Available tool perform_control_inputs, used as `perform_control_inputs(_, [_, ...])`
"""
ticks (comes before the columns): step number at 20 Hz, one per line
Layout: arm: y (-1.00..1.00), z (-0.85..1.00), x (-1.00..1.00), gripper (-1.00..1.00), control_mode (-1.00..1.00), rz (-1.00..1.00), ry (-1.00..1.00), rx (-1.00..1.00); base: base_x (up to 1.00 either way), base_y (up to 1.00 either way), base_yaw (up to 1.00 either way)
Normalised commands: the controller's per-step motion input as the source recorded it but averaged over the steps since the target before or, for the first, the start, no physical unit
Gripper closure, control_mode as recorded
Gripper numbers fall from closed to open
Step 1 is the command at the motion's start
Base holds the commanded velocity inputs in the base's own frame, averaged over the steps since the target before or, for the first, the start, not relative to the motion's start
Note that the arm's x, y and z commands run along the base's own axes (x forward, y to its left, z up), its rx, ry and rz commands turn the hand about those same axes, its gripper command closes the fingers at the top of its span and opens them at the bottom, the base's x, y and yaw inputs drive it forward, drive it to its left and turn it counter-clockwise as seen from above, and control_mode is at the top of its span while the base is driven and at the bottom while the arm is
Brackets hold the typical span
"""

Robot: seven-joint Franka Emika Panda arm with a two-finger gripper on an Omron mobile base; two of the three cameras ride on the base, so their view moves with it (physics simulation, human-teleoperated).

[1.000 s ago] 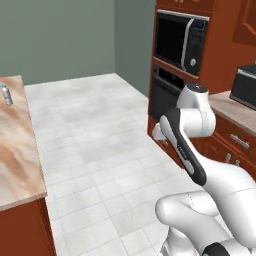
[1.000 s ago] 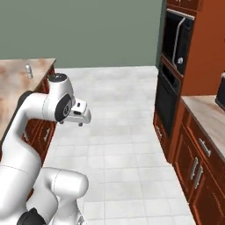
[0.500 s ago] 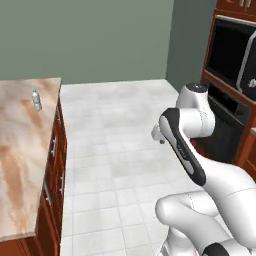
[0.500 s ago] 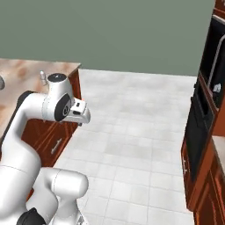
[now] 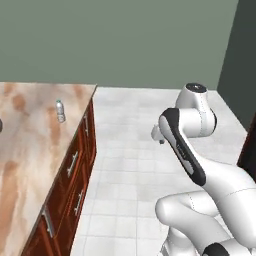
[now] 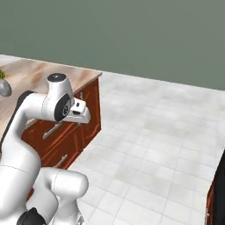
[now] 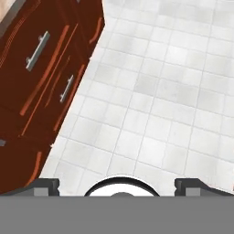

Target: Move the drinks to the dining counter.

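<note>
Left base view shows a counter (image 5: 30, 150) with a brown and beige marble top on the left side of the picture. One small clear water bottle (image 5: 60, 111) stands upright on this top, close to the far end and not far from the edge that faces the floor. At the very left border, on the same top, a small dark shape is cut off, and I cannot tell what it is. Under the top there are red-brown drawers (image 5: 70, 185) with grey bar handles. The white arm (image 5: 187, 135) rises from the lower right and bends over the tiled floor (image 5: 130, 165), well apart from the bottle.

Right base view shows the same counter (image 6: 66, 79) from the other side, behind the arm (image 6: 52, 103). A grey speckled vase (image 6: 4, 88) with a bit of green plant stands on it at the left border. The gripper (image 6: 81, 115) hangs beside the corner of the counter, above the floor (image 6: 149, 140), and holds nothing.

Hand view looks down on the white floor tiles (image 7: 160, 100) and on the drawer fronts (image 7: 45, 77) at the left. The two dark fingertips (image 7: 45, 185) stand far apart at the bottom, one at each side, so the gripper (image 7: 119, 187) is wide apart with nothing between its fingers.
</note>
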Motion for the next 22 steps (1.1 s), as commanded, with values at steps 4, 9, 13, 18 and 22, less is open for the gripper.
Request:
perform_control_inputs(4, [0.0, 0.0, 0.0, -1.0, 1.0, 0.0, 0.0, 0.0, 1.0, -0.37, 0.42])
perform_control_inputs(9, [0.0, 0.0, 0.0, -1.0, 1.0, 0.0, 0.0, 0.0, 1.0, -0.48, 0.43])
perform_control_inputs(13, [0.0, 0.0, 0.0, -1.0, 1.0, 0.0, 0.0, 0.0, 1.0, -0.41, 0.46])
perform_control_inputs(18, [0.0, 0.0, 0.0, -1.0, 1.0, 0.0, 0.0, 0.0, 1.0, -0.36, 0.49])
perform_control_inputs(22, [0.0, 0.0, 0.0, -1.0, 1.0, 0.0, 0.0, 0.0, 0.94, -0.15, 0.67])
